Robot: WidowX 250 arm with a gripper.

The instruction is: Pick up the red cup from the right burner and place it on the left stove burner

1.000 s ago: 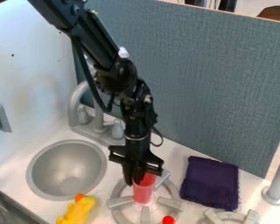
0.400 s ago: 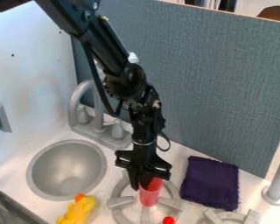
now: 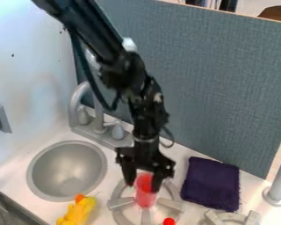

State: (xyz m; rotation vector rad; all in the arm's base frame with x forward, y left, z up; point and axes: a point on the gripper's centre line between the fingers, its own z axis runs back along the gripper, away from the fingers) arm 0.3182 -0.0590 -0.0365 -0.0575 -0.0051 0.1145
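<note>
Black and pointing down, the gripper (image 3: 143,183) hangs over the stove burner (image 3: 120,202), its fingers apart, one on each side of the red cup (image 3: 145,194); whether they touch it, one cannot tell; the cup stands upright at the burner's middle; a purple cloth (image 3: 210,184) lies to the right in view; the sink (image 3: 66,171) and a yellow toy (image 3: 78,213) are to the left.

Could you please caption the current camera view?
Black two-finger end effector straddling a translucent red plastic cup on a round grey burner.
</note>
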